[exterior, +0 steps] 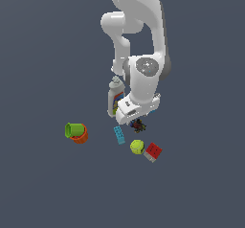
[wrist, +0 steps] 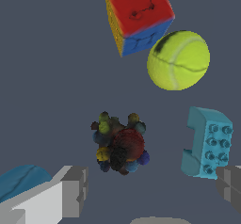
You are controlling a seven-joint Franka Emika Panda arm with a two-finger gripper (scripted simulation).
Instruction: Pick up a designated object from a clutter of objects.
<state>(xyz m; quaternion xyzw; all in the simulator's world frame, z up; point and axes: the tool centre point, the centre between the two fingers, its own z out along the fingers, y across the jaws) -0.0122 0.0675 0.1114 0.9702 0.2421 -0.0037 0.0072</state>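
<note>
Hanging low over the clutter on the dark grey tabletop (exterior: 43,184), the white arm (exterior: 143,45) points its gripper (wrist: 153,188) down at the small dark lumpy toy (wrist: 119,143), which lies on the surface between and below the two grey fingertips (wrist: 74,190); the jaws stand wide apart, one finger on each side of the wrist view, and hold nothing. In that view the toy shows a dark red body studded with little greenish, yellow and bluish knobs, and it touches none of its neighbours. The yellow-green ball (wrist: 179,60) lies near it, just beside the cube (wrist: 137,15), whose faces are red, blue and yellow here; the light blue studded brick (wrist: 208,142) lies flat to one side of the toy, close to one fingertip. A rounded blue shape (wrist: 22,180) peeks out behind the other finger. In the exterior view the toy (exterior: 139,125) is only partly visible as a dark speck just under the wrist, with the brick (exterior: 119,134) toward the exterior view's left of it, and the ball (exterior: 137,147) and cube (exterior: 153,151) nearer the camera. The white bottle (exterior: 115,94) stands upright behind the arm, partly hidden by it. Well apart, toward the exterior view's left, a green cup (exterior: 72,130) lies on its side across the top of an upright orange cup (exterior: 81,134).
</note>
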